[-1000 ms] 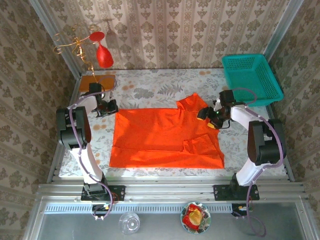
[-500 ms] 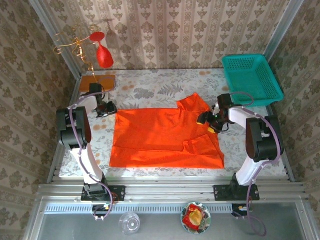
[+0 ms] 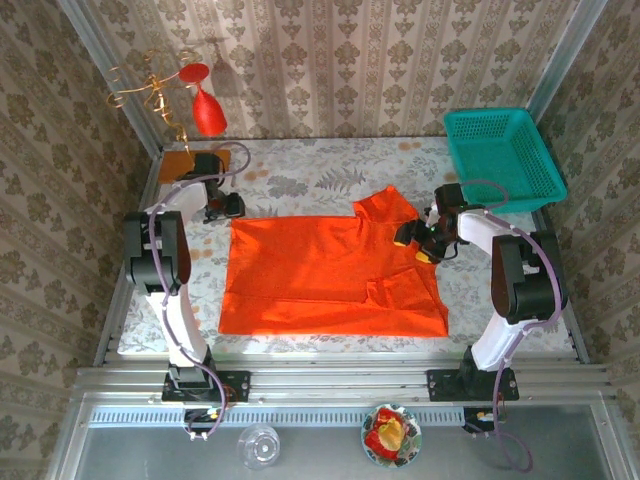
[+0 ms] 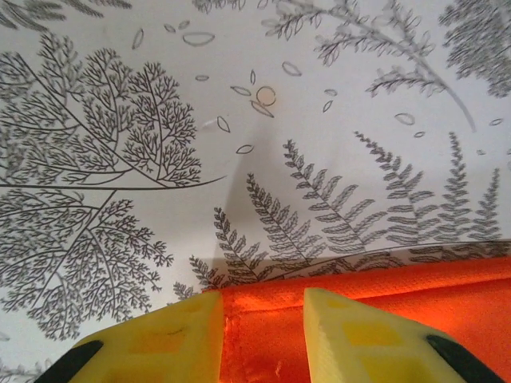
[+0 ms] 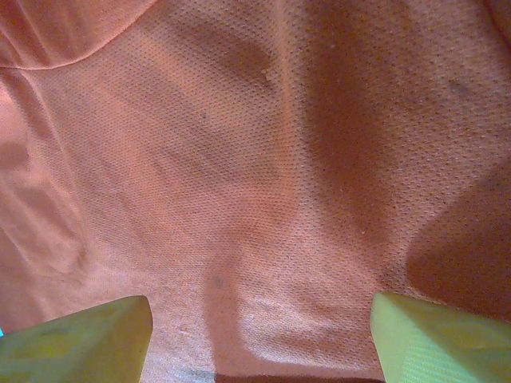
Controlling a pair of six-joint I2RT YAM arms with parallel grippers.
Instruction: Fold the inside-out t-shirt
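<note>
Both pairs of fingers are standing apart: left end effector (image 4: 263, 335) at 10 o'clock of the inside-out t-shirt (image 3: 320, 275), right end effector (image 3: 418, 240) at 2 o'clock, fern-printed worktop (image 3: 300, 170) lying beneath, patterned wallpaper (image 3: 380, 60) surrounding

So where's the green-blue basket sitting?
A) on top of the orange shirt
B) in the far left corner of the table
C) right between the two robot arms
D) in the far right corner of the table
D: the teal basket sits in the far right corner of the table, apart from the orange t-shirt spread out in the middle.
</note>
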